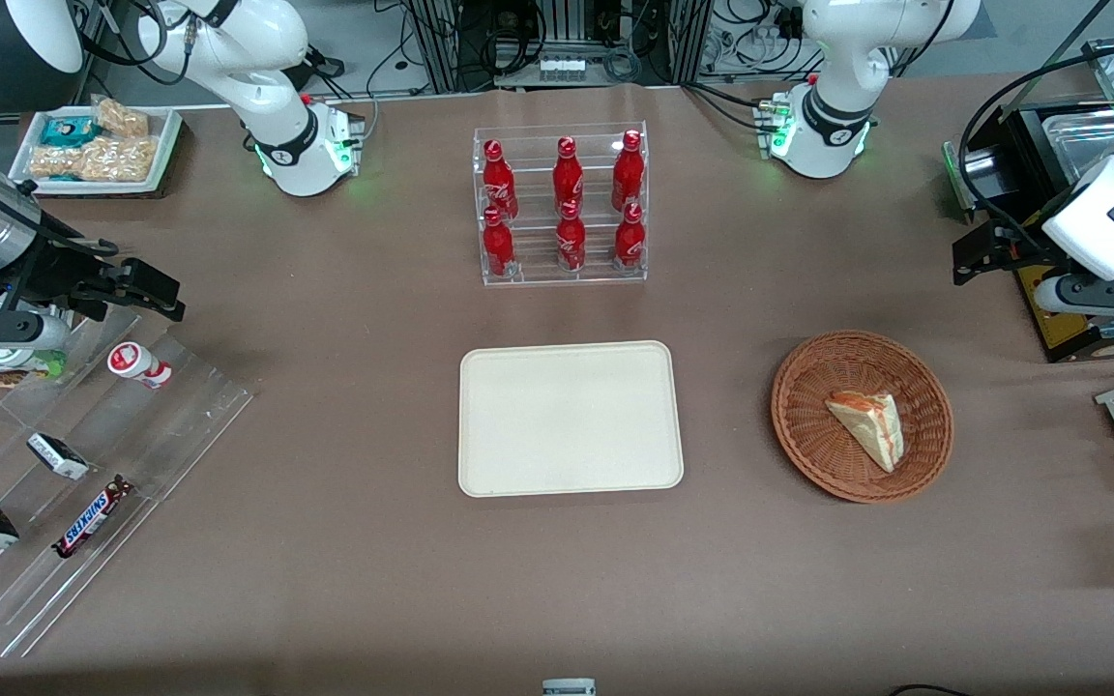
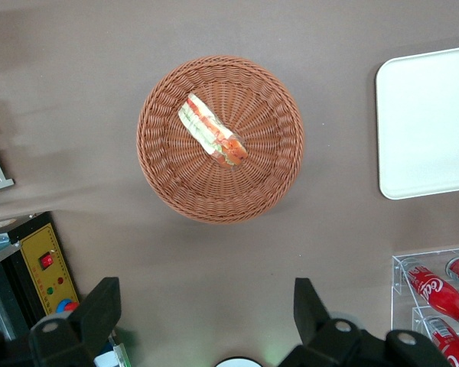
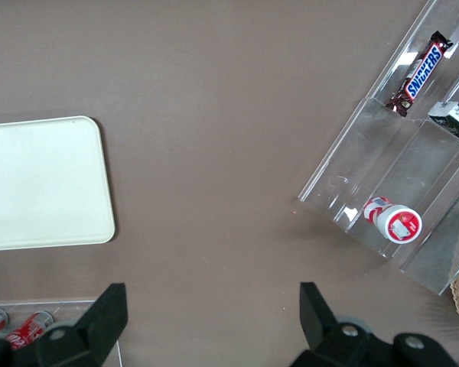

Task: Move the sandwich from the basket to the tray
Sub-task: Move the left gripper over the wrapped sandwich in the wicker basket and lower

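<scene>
While the tray [image 1: 571, 418] lay bare at the table's middle, the basket [image 1: 808, 449] was seen toward the working arm's end, the sandwich [image 1: 868, 425] lying in it. The gripper [image 2: 206, 321] was held high, nearer to the front camera than the basket, fingers spread wide apart, nothing between them. The wedge was judged light, soft, easily crushed — best pinched gently across its flat bread faces.
</scene>
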